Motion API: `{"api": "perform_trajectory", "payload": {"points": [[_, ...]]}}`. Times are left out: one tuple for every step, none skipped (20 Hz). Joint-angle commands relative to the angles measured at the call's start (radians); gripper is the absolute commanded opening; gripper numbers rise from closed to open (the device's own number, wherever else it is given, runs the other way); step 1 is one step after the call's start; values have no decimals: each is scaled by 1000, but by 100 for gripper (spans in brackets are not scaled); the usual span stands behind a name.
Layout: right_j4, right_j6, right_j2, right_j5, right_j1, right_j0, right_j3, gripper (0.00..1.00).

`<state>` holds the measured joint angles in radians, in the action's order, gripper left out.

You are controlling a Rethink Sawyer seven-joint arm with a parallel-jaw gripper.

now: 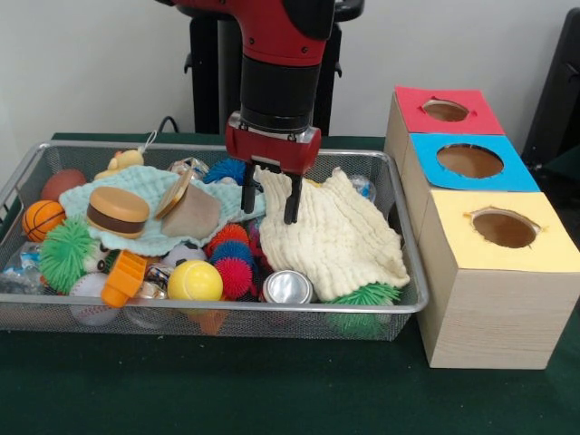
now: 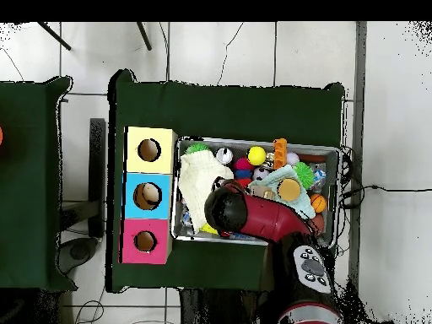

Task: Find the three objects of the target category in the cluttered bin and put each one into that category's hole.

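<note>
bright, even light; soft shadows

Bin (image 1: 399, 304) on table (image 1: 272, 399), three-hole box (image 1: 485, 272) just right of it in the front view, cloth (image 1: 340, 240) in the bin's right half, burger (image 1: 118, 211) on a second cloth (image 1: 145, 237) at left, can (image 1: 287, 287) and balls (image 1: 194, 281) along the front wall, gripper (image 1: 270, 199) over the middle

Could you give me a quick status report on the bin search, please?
Hand open, empty, over cream cloth. Nothing picked; target category unclear. Cloth covers the wire bin's right half.
</note>
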<state>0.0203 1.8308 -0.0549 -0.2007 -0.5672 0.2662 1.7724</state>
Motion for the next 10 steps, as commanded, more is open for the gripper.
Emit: {"api": "perform_trajectory", "payload": {"points": [[39,93,57,12,12,10,31,100],[40,94,59,19,11,11,32,100],[46,90,76,39,10,23,34,100],[48,105,60,71,6,10,29,100],[40,108,72,63,6,17,37,100],[36,116,73,70,7,17,39,100],[37,113,79,70,8,21,39,100],[38,113,75,69,7,19,37,100],[38,112,74,70,8,18,35,100],[38,110,78,69,10,23,34,100]]}}
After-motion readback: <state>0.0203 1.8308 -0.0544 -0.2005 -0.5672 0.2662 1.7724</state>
